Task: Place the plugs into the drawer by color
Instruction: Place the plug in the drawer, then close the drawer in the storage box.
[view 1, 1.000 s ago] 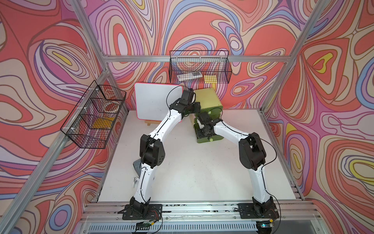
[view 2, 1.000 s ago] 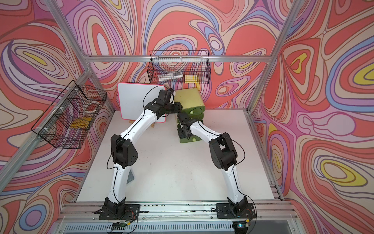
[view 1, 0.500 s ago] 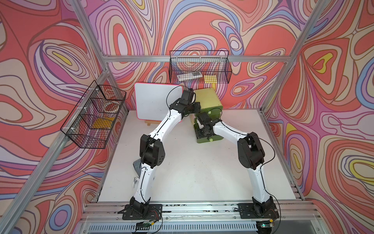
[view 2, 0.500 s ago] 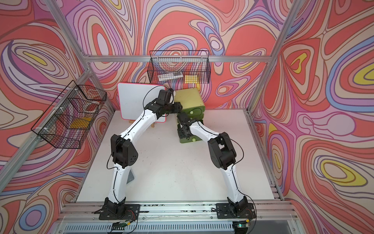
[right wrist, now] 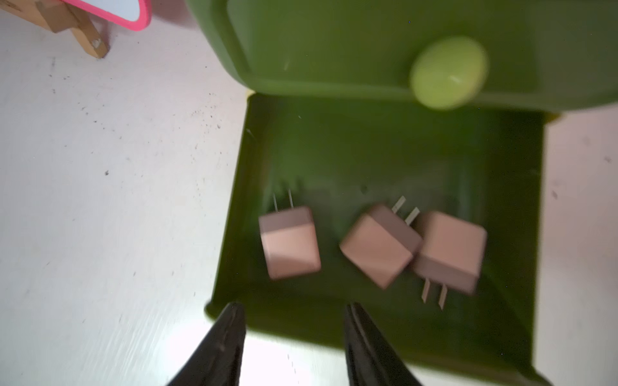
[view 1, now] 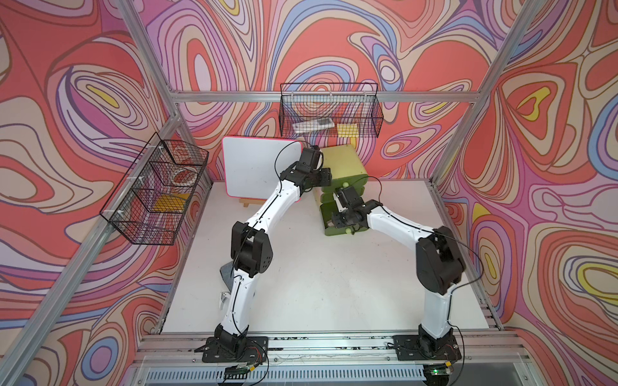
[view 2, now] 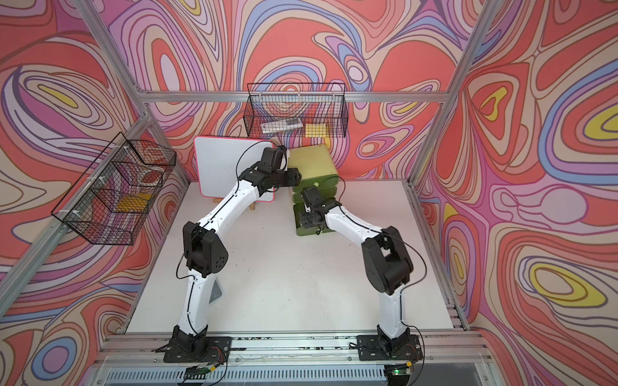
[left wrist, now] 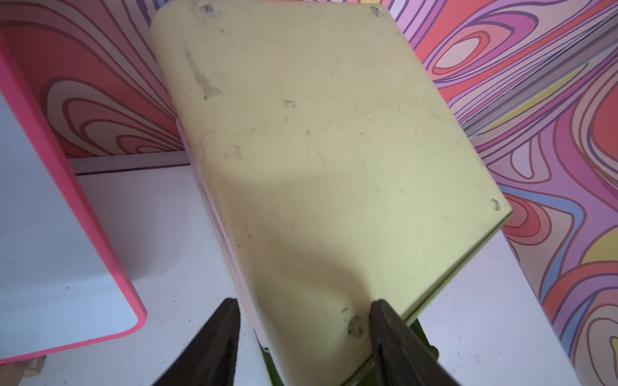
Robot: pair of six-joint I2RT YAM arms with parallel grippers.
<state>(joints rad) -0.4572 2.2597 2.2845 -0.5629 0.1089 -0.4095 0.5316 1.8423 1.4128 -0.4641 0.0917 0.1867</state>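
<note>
The plugs in view are three pale pink ones, all lying on the floor of the lowest drawer, which is pulled out of the small yellow-green chest. One pink plug lies alone near one side wall. The second pink plug is tilted and touches the third pink plug, whose prongs point the opposite way. The right wrist picture is somewhat blurred.

The drawer above is closed, and its light green knob overhangs the open one.

The right gripper hangs over the front edge of the open drawer. Its fingers are spread with nothing between them and touch no plug.

The left gripper is at the chest's top, with a front corner of the pale lid between its parted fingers. I cannot tell whether they clamp the chest or only straddle it.

In both top views the chest stands at the back of the white tabletop. It is just beside a pink-edged whiteboard, and both arms reach in toward it.
</note>
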